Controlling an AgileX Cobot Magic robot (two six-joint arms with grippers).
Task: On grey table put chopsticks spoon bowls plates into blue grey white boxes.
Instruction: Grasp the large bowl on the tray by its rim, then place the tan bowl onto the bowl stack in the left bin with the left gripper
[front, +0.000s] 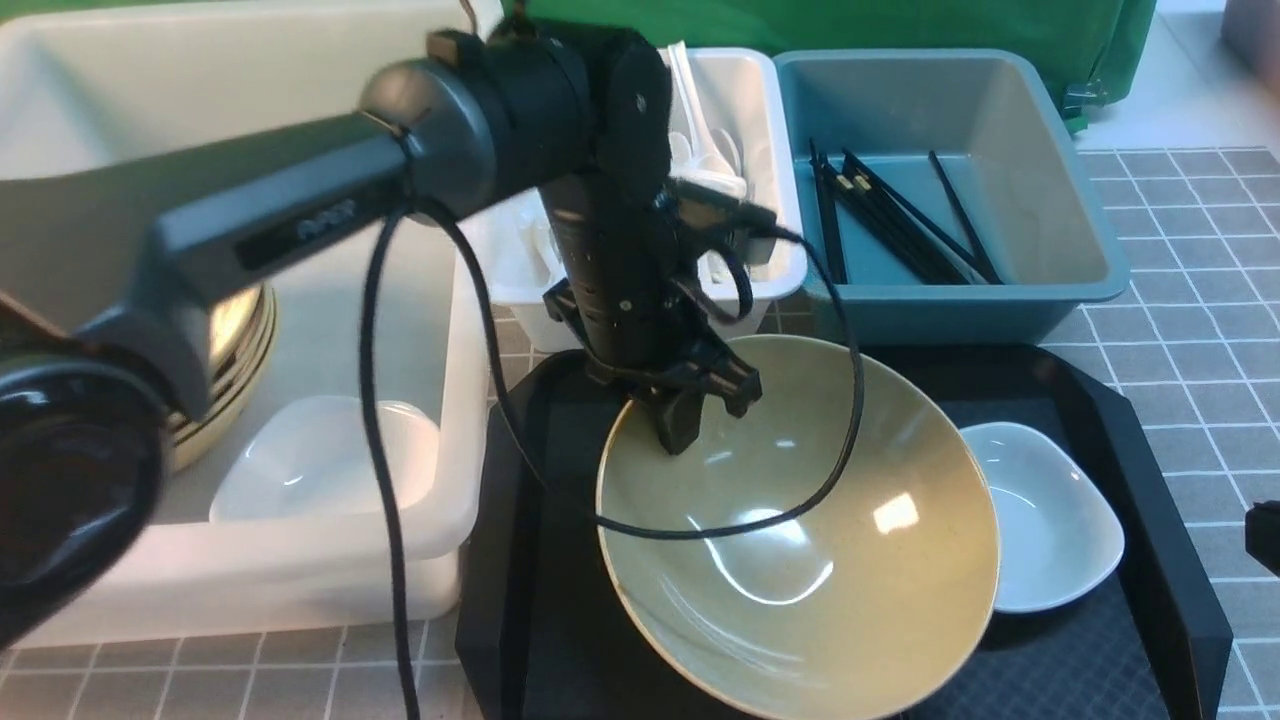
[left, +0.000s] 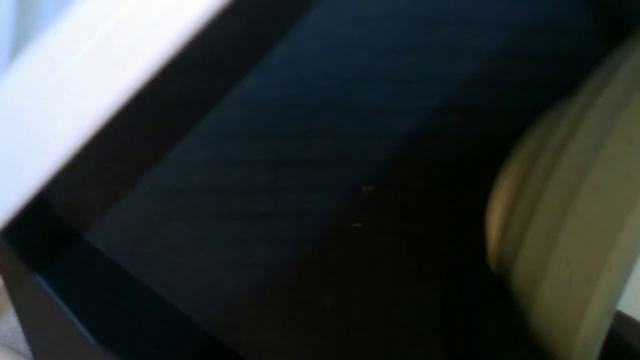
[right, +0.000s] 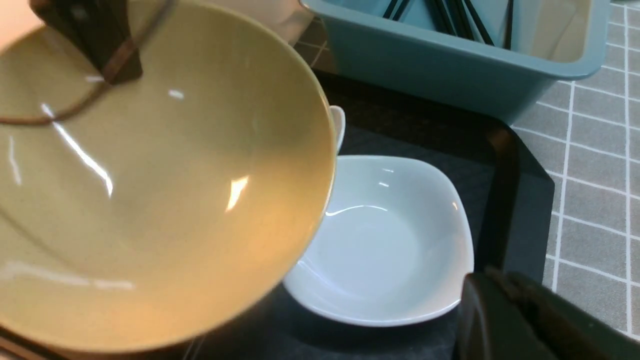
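Your left gripper (front: 702, 412), centre frame, is clamped on the tilted bowl (front: 800, 540) at its rim; your right gripper (right: 505, 315), spread unclear.

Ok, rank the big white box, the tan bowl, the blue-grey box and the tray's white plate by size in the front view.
1. big white box
2. tan bowl, tilted and nearer the camera, so its lead over the next is unsure
3. blue-grey box
4. white plate
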